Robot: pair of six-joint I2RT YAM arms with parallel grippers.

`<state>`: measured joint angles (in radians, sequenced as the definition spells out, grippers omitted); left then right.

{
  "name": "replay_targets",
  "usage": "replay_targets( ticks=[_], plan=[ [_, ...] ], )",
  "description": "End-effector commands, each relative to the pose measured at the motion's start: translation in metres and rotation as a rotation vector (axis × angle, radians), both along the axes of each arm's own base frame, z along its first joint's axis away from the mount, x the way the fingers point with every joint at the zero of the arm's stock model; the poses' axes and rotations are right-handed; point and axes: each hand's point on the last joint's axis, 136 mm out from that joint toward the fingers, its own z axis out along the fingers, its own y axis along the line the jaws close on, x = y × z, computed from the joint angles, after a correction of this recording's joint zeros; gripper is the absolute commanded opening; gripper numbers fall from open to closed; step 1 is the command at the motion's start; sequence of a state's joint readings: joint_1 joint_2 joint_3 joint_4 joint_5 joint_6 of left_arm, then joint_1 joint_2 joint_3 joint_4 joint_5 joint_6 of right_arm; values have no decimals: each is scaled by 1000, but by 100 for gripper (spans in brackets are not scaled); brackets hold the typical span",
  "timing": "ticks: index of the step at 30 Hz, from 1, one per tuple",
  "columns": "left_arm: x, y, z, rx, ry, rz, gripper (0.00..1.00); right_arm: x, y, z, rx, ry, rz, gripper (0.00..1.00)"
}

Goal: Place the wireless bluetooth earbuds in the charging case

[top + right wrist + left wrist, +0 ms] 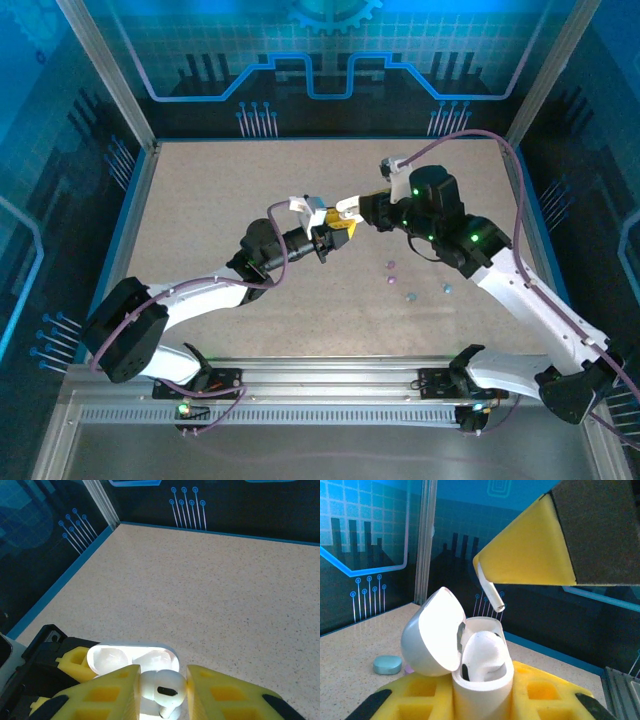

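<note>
- From overhead, we see the left gripper and right gripper meeting over the speckled beige tabletop, with the small white glossy plastic charging case between them.
- This view gives us the loose pieces to the right of the case, nearer the arm bases: two tiny pink-purple buds and two tiny teal-blue buds.
- From the left wrist, we see the left gripper with its yellow foam pads pressed against the case, holding it upright with its lid swung open to the left.
- A seated white earbud already sits inside the case.
- Just above the case, clear of its rim, the stem of a second white earbud pokes from the right gripper's pad.
- From the right wrist, we see the right gripper pinching that second white earbud directly over the open case.
</note>
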<state>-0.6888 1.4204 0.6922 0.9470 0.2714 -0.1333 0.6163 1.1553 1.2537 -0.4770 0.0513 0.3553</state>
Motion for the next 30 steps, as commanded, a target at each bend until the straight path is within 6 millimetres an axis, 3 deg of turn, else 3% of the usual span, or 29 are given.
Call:
replay_targets(
  ticks=[1, 13, 22, 30],
  plan=[
    [-1, -1, 16, -36, -22, -24, 24, 1, 10, 17, -2, -63, 34, 29],
    [-3, 0, 21, -56, -33, -31, 24, 4, 10, 1, -102, -76, 51, 29],
    [-1, 2, 26, -80, -45, -13, 24, -21, 17, -13, -161, -85, 220, 31],
    [-2, 1, 27, -81, -49, -19, 24, -24, 19, -15, -153, -65, 234, 37]
  ],
)
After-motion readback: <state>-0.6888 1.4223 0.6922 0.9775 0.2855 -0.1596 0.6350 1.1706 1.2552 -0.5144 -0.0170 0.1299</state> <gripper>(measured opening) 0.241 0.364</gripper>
